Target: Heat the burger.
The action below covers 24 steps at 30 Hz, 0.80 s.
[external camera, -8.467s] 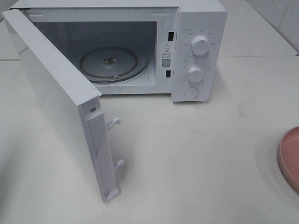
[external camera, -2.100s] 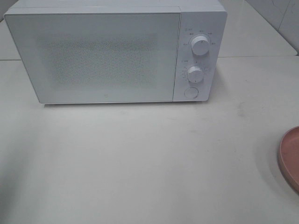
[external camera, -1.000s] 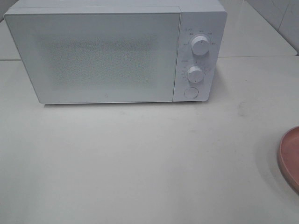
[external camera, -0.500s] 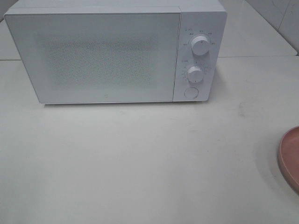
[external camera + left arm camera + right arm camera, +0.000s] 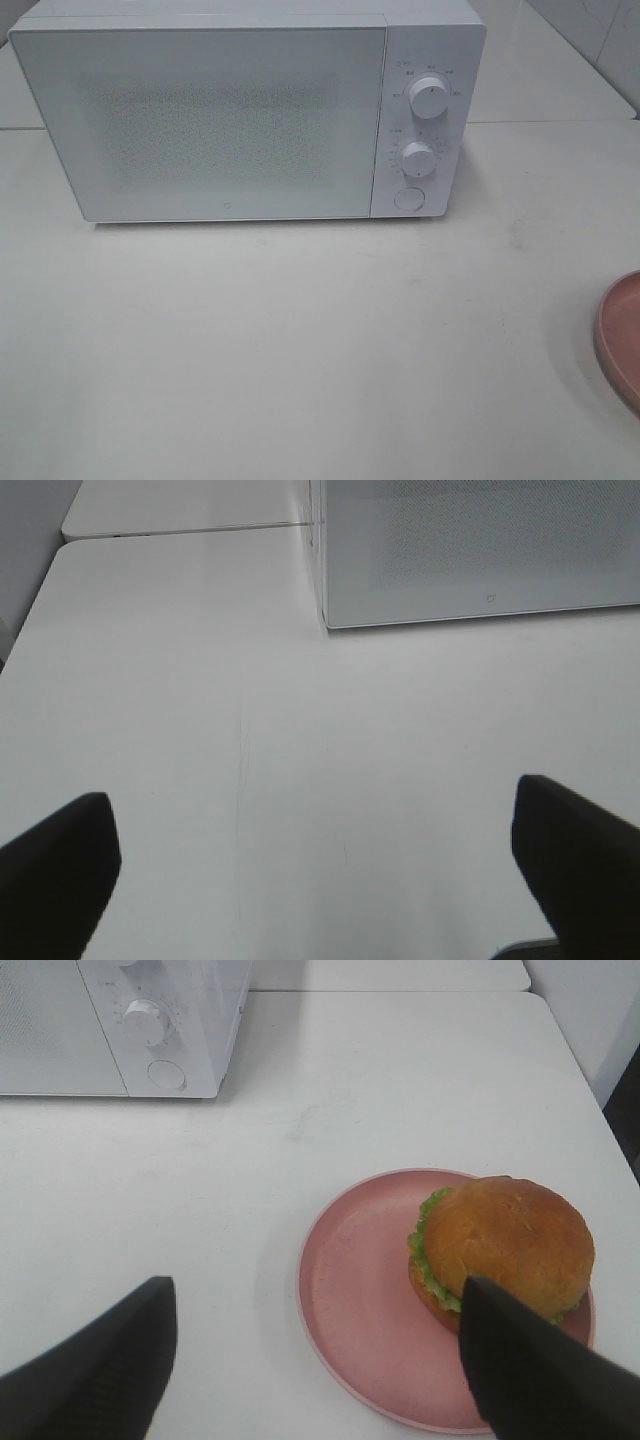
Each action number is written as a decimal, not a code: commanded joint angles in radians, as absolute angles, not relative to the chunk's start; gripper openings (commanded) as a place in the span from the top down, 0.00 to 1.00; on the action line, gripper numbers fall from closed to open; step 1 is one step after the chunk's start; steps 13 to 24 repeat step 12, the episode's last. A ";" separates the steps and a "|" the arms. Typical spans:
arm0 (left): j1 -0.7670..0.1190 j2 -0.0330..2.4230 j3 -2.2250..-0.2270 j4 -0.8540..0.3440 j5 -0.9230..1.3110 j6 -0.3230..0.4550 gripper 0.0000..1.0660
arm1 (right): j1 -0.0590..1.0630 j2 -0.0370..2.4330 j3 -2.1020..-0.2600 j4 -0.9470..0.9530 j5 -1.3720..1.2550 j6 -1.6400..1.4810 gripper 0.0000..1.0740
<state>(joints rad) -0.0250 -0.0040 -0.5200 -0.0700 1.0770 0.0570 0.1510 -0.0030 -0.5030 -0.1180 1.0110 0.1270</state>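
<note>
Burger [image 5: 500,1250] sits on the pink plate [image 5: 350,1310] at lower right of the right wrist view, both hands [image 5: 320,880] [image 5: 320,1360] spread and empty, while the microwave [image 5: 220,120] door, open seconds ago, is now shut, so it must reopen.
</note>
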 commanded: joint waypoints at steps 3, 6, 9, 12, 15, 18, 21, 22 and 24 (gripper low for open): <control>-0.021 -0.029 -0.517 -0.075 1.068 0.050 0.05 | 0.145 -0.033 -0.500 -0.116 1.000 0.114 0.29; -0.021 -0.029 -0.517 -0.075 1.068 0.050 0.05 | 0.145 -0.033 -0.500 -0.116 1.000 0.114 0.29; -0.021 -0.029 -0.517 -0.075 1.068 0.050 0.05 | 0.145 -0.033 -0.500 -0.116 1.000 0.114 0.29; -0.021 -0.029 -0.517 -0.075 1.068 0.050 0.05 | 0.145 -0.033 -0.500 -0.116 1.000 0.114 0.29; -0.021 -0.029 -0.517 -0.075 1.068 0.050 0.05 | 0.145 -0.033 -0.500 -0.116 1.000 0.114 0.29; -0.021 -0.029 -0.517 -0.075 1.068 0.050 0.05 | 0.145 -0.033 -0.500 -0.116 1.000 0.114 0.29; -0.021 -0.029 -0.517 -0.075 1.068 0.050 0.05 | 0.145 -0.033 -0.500 -0.116 1.000 0.114 0.29; -0.021 -0.029 -0.517 -0.075 1.068 0.050 0.05 | 0.145 -0.033 -0.500 -0.116 1.000 0.114 0.29; -0.021 -0.029 -0.517 -0.075 1.068 0.050 0.05 | 0.145 -0.033 -0.500 -0.116 1.000 0.114 0.29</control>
